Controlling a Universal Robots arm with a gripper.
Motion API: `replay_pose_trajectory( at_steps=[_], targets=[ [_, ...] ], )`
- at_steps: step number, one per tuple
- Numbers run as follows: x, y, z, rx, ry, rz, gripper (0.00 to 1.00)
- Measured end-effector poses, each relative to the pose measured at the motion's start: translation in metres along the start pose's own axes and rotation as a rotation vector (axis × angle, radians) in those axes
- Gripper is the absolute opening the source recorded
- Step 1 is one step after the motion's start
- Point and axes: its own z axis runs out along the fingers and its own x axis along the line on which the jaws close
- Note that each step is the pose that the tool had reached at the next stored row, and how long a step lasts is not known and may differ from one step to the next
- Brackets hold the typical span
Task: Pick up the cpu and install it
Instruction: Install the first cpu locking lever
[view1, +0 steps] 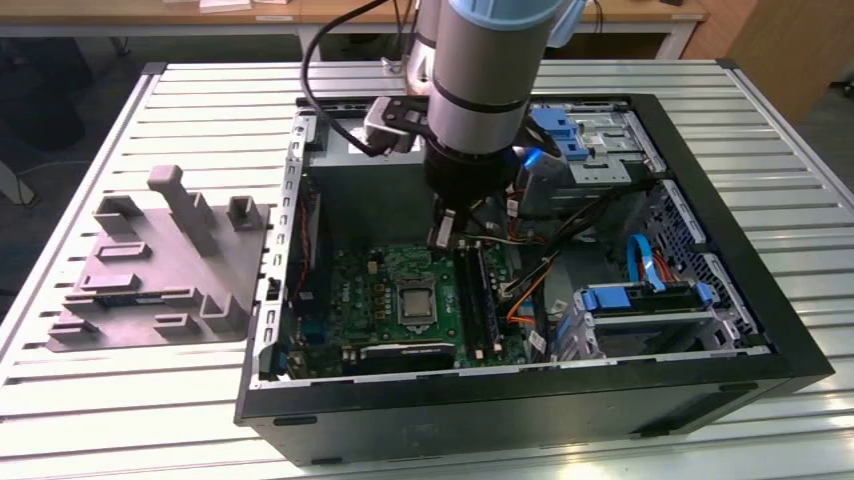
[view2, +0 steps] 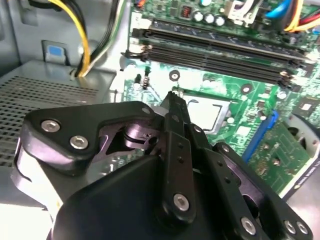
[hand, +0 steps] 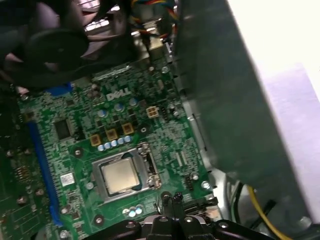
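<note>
Your exterior view gives you the whole open computer case (view1: 534, 400) on the slatted table (view1: 200, 90), a grey fixture block (view1: 160, 270) lying close beside it on the exterior view's left, and the arm (view1: 487, 80) reaching down into the case above the green motherboard (view1: 387, 300). The first wrist view gives you what that one cannot: the cpu (hand: 120, 176), its dull silvery top showing, lies flat inside the socket frame (hand: 145, 172) near the middle of the motherboard. The gripper (hand: 171, 201) hangs just beside the socket, toward the board's edge nearest the power-supply box (hand: 225, 100), not touching the cpu. In both wrist views its fingertips (view2: 173, 102) are pressed together with nothing between them.
</note>
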Motion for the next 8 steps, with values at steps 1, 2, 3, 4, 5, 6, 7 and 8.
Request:
replay_pose_trajectory(
  at_steps=[1, 2, 3, 4, 5, 6, 7, 8],
  targets=[
    [0.0020, -0.0006, 0.0001, 0.0021, -0.0006, -0.002, 0.11],
    [0.0034, -0.0010, 0.0003, 0.0039, -0.0015, -0.004, 0.11],
    [0.0044, -0.0012, 0.0004, 0.0050, -0.0026, -0.006, 0.11],
    [0.0051, -0.0013, 0.0007, 0.0056, -0.0032, -0.011, 0.11],
    [0.0056, -0.0013, 0.0010, 0.0060, -0.0029, -0.018, 0.11],
    [0.0061, -0.0014, 0.0012, 0.0064, -0.0024, -0.026, 0.11],
    [0.0068, -0.0015, 0.0014, 0.0066, -0.0021, -0.033, 0.11],
    [0.0077, -0.0016, 0.0015, 0.0067, -0.0017, -0.040, 0.11]
  ],
)
